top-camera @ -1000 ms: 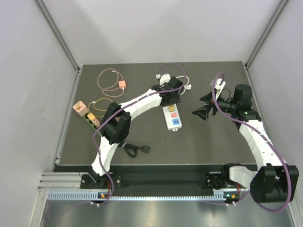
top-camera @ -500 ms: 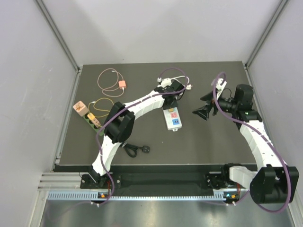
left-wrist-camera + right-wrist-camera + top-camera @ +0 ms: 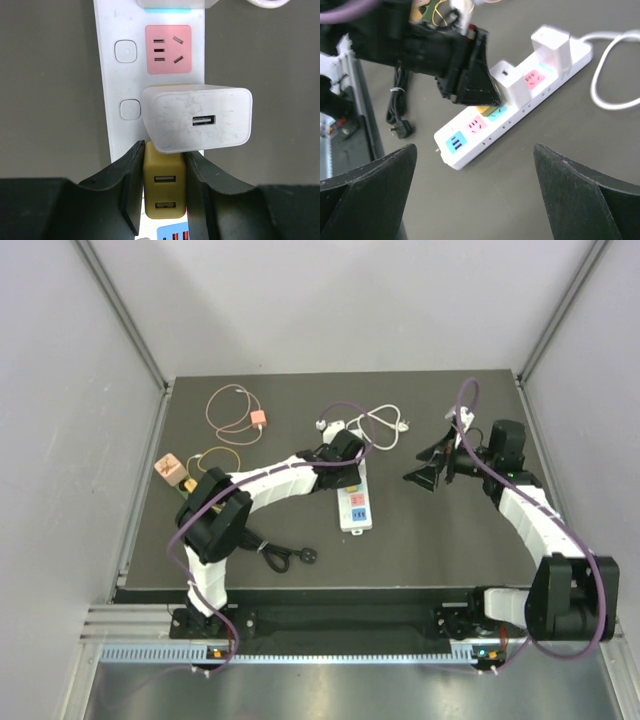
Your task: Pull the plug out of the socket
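Left fingers [image 3: 125, 185] flanking mustard plug [image 3: 164, 190], white charger [image 3: 197, 120] overhanging; seemingly gripped

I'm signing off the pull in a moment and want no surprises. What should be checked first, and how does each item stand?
1. Left end effector straddles the yellow charger: ok.
2. Fingers touch both its sides: ok.
3. Clearance from the white charger next to it: cannot tell; they overlap in the wrist view.
4. Power strip held down: not ok; right end effector open, off the strip.
5. Strip's white cable slack: ok.
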Motion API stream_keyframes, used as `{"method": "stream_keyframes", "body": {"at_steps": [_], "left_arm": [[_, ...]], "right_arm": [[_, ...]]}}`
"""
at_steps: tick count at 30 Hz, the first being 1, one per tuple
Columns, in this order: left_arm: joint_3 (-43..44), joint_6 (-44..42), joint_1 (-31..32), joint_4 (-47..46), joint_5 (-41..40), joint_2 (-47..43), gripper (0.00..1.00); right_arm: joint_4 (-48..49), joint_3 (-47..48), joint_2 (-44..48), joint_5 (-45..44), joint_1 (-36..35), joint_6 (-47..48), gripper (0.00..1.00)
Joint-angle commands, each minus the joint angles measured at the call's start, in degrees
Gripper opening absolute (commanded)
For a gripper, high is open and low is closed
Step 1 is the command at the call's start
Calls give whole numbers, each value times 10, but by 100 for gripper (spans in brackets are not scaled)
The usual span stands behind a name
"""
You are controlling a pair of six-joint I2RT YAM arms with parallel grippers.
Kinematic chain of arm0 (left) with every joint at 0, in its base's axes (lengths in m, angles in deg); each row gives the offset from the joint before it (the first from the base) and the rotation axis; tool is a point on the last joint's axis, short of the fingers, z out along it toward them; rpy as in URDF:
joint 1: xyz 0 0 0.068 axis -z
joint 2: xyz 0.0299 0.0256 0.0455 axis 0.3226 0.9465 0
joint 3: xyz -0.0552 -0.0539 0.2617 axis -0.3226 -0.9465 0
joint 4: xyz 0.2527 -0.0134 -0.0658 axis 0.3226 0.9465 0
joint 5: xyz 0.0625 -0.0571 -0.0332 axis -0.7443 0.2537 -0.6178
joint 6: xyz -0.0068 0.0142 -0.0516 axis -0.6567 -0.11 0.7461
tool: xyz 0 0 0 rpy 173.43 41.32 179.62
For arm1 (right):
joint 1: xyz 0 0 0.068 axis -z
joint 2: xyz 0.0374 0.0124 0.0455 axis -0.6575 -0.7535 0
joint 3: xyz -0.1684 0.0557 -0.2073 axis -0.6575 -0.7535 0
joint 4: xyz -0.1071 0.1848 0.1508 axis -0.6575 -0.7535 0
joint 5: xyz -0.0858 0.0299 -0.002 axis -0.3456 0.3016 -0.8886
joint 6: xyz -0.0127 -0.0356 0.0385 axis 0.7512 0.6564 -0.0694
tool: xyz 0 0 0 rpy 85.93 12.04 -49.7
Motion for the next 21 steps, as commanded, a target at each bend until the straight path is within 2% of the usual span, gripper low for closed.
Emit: {"method": "stream_keyframes", "body": {"at_steps": [1,7,9,21], "left_arm": [[-17,11,-6,-198,59,-67,0],[-28,39,-8,-267,99,-67,0],[-30,46,-8,-288,108,-67,0],[-15,76,-8,-361,119,-40,0]], "right_arm": [[79,-15,-50,21,-24,-89,100],[187,-50,-107,-97,-82,-241,100],[175,-46,-122,-144,-96,-261,100],[156,-33,-220,-200,-131,-339,96]]}}
